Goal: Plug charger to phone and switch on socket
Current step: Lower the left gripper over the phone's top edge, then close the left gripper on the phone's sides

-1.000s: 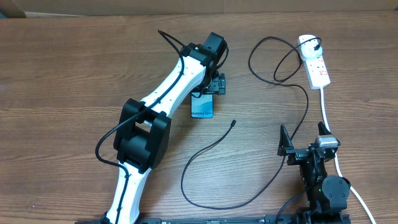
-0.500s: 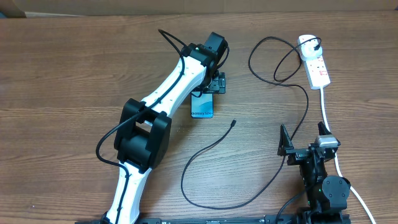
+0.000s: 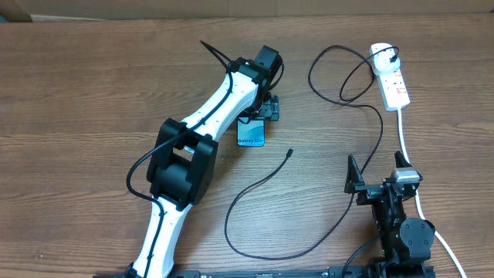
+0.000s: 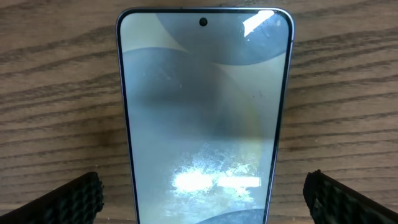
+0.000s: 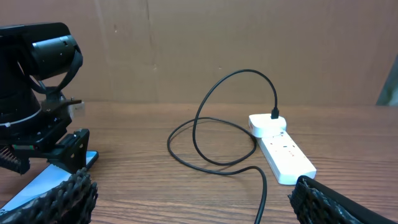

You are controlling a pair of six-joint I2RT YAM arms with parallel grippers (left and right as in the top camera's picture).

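left gripper (image 3: 266, 108): spread wide over the phone (image 3: 251, 133), elbow nudged toward 1 o'clock
right gripper (image 3: 377, 171): released, hadn't budged
charger (image 3: 289, 153): tip stayed at phone's 4 o'clock

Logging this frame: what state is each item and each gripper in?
phone: lying flat, screen up, no cable attached.
charger: plug seated in the socket, connector tip lying loose on the table.
socket: charger plugged in; switch position cannot be read.
left gripper: open, fingers either side of the phone, not touching it.
right gripper: open, empty.
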